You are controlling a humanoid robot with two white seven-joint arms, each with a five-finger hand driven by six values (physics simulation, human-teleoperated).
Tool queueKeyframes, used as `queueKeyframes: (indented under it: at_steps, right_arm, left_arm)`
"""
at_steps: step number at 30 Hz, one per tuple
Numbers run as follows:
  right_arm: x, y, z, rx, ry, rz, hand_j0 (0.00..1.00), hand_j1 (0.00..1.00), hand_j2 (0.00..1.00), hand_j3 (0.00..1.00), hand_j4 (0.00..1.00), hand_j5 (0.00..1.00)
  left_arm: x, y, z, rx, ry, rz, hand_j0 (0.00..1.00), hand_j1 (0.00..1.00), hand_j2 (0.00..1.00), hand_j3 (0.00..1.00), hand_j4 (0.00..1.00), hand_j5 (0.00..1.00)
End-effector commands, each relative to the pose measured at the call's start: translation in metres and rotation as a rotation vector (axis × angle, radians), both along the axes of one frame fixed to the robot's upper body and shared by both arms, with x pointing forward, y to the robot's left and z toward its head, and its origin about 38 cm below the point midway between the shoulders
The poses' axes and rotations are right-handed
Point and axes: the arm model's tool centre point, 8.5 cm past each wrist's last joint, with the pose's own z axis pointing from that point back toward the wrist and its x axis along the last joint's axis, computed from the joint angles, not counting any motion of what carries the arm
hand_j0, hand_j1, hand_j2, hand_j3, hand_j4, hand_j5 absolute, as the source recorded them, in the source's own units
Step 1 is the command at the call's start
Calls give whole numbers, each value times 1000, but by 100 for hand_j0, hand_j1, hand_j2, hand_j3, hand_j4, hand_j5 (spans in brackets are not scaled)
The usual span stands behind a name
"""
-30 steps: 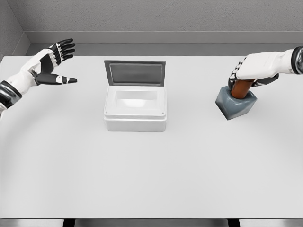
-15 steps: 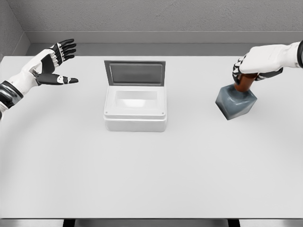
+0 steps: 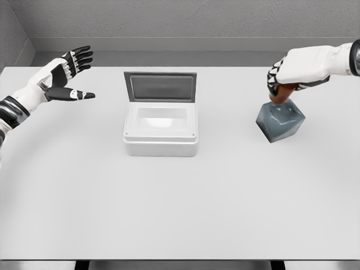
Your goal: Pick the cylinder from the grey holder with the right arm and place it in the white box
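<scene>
Fingers of the right hand [image 3: 292, 70] grip the brown cylinder [image 3: 283, 93], its base clear of the grey holder [image 3: 279, 121]; white box [image 3: 161, 132] sits apart, lid up. Left hand [image 3: 63, 76] hangs spread.

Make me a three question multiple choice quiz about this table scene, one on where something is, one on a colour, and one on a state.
1. Where does the grey holder stand relative to the white box?
A. To its left
B. To its right
C. Inside it

2. What colour is the cylinder?
A. Reddish brown
B. Green
C. Blue

3. What state is the box lid in?
A. Shut flat
C. Lying off on the table
B. Raised open

Key: 1 B, the holder sits toward the picture's right edge. 2 A, a reddish brown stub shows below the right hand gripping it. 3 B, the lid stands up behind the box. The left hand hovers spread at far left.
</scene>
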Motion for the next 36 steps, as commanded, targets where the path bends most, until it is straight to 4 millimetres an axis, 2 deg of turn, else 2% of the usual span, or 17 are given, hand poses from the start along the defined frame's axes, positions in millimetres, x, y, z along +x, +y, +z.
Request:
queueKeyframes:
  at_steps: [1,10,16,18,26,36]
  right_arm:
    - [-1,6,2,7,-3,15,43,43,43,43,43,43]
    - [3,38,1,23,-5,81,43,43,43,43,43,43]
    - [6,74,3,41,-10,152,43,43,43,43,43,43]
    - [6,77,2,42,-9,159,43,43,43,43,43,43]
    - [6,109,5,59,-14,225,43,43,43,43,43,43]
    - [3,131,-2,60,1,272,43,43,43,43,43,43]
  left_arm:
    - [0,0,1,-6,-3,0,100,100,100,100,100,100]
    - [0,0,1,-6,-3,0,100,100,100,100,100,100]
    - [0,0,1,-5,-1,1,100,100,100,100,100,100]
    - [0,0,1,-5,-1,1,100,100,100,100,100,100]
    - [0,0,1,-5,-1,0,100,100,100,100,100,100]
    - [0,0,1,-5,-2,0,100,100,100,100,100,100]
